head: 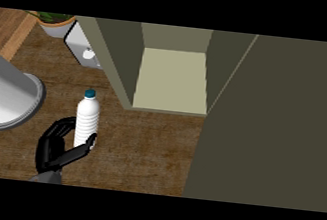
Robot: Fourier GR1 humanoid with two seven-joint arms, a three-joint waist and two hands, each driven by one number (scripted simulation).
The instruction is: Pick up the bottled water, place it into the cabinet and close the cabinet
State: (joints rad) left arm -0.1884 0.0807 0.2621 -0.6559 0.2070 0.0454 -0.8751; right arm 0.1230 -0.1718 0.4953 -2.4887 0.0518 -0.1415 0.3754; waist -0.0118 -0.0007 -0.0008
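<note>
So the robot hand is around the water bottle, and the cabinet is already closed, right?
Not quite. The left robot hand is indeed curled around the bottle, but the cabinet is open: the head view shows its bare inner shelf, with the door swung out at the right.

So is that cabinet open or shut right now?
Open. The cabinet shows its pale inside, and its door is swung wide at the right. The bottled water is outside it.
</note>
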